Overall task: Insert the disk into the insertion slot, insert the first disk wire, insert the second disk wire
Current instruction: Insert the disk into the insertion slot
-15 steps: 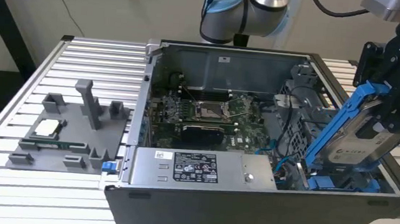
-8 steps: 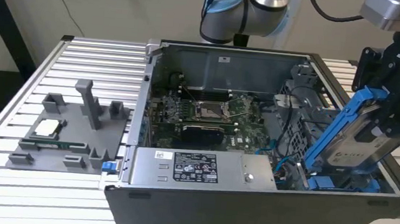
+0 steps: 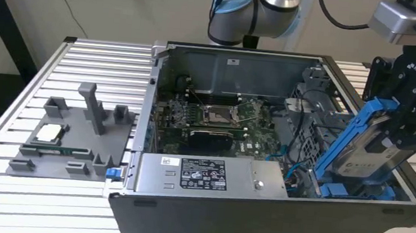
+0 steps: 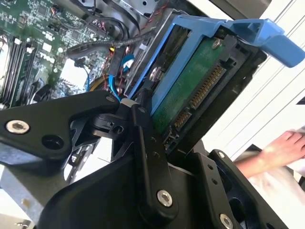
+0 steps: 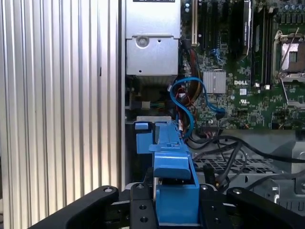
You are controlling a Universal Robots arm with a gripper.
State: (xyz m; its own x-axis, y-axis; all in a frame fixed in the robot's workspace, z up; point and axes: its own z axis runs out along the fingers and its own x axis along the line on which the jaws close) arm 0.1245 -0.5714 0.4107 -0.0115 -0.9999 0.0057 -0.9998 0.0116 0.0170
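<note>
With the end effector (image 3: 387,138) clamped on the disk (image 3: 356,162), tilted above the insertion slot (image 3: 363,190) at the case's (image 3: 207,221) 4 o'clock in the exterior view, keep the carrier (image 3: 346,137) square to the blue rails (image 3: 333,191) and clear of cables (image 5: 214,139).

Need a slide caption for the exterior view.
The pincer holds the blue-framed disk tilted at the insertion slot of the open computer case.
</note>
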